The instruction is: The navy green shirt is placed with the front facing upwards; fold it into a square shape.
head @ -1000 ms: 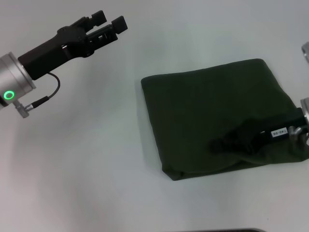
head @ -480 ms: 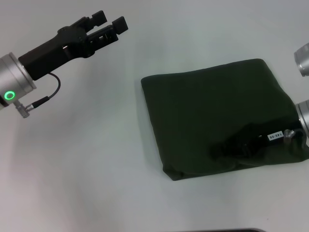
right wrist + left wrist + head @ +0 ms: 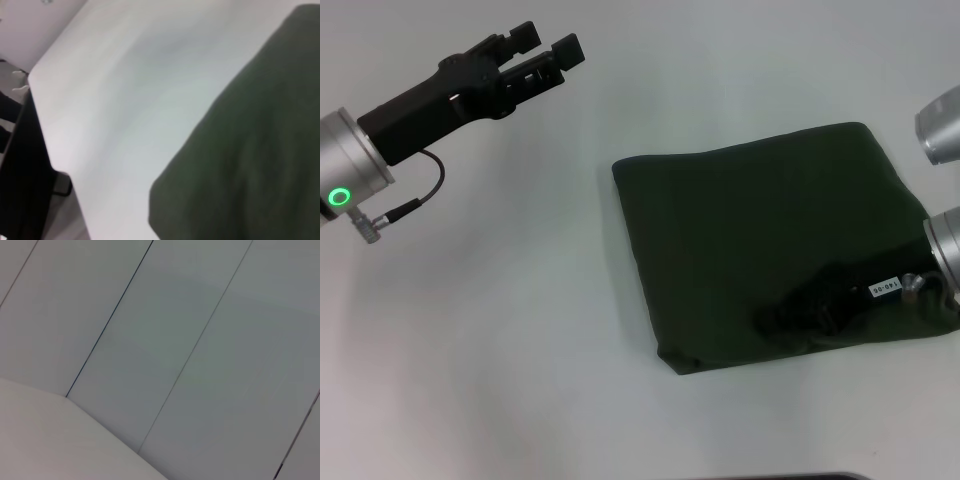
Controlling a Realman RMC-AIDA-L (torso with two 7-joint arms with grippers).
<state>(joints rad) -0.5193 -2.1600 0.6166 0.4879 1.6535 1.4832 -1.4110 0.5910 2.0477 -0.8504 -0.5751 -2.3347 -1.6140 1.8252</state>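
We are looking down at the navy green shirt [image 3: 770, 240], which is lying on the white counter [image 3: 520, 350] to our right of centre, already folded into a compact, roughly square bundle with plain green cloth showing on top and no lettering in sight. Our right hand [image 3: 785, 305] is reaching in low over the near right part of the bundle, its dark fingers sitting against the fabric near the near edge; they are closed, but against the dark cloth we cannot tell whether they are pinching anything. Our left hand [image 3: 545, 50] is hanging well apart from the shirt, raised over the far left of the counter, its fingers standing released with a wide gap between them and nothing held. From the right wrist we are seeing a rounded corner of the shirt [image 3: 250, 165] resting flat on the counter, with the counter's edge beyond it. We are judging that the folding itself is nearly or wholly done and that this is the finishing step: pressing or letting go of the last fold. The next move is probably calling for the right hand to lift clear without dragging the top layer and spoiling the square.
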